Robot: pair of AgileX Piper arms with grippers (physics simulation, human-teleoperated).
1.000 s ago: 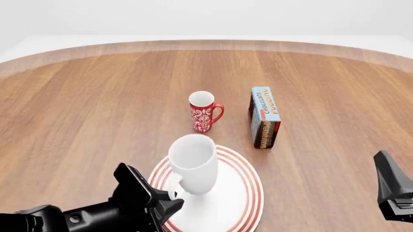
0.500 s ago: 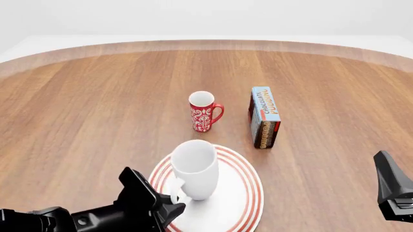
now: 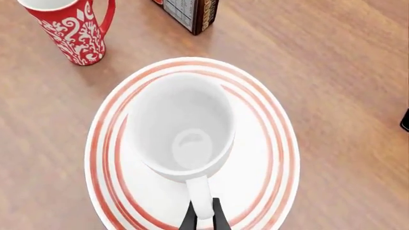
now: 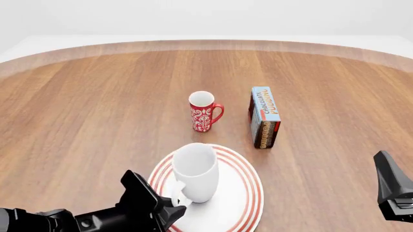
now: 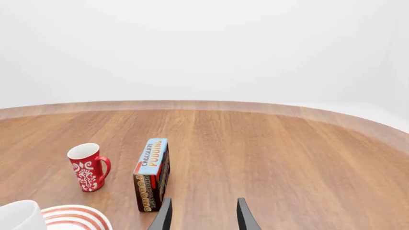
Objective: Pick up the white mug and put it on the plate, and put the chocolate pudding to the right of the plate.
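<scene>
White mug (image 4: 194, 172) stands on plate (image 4: 248, 193); brown wooden table (image 4: 96, 111); white backdrop.

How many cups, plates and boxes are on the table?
Mugs: 2, the white mug and the red mug
Plates: 1, the plate
Boxes: 1, the chocolate pudding
Total: 4

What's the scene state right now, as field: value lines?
white mug: upright on the plate, handle pinched by left gripper
plate: near edge of table, under the mug
chocolate pudding: on its edge, beyond the plate, not yet placed
red mug: upright, left of the pudding
right gripper: fingers apart, holding nothing
</scene>
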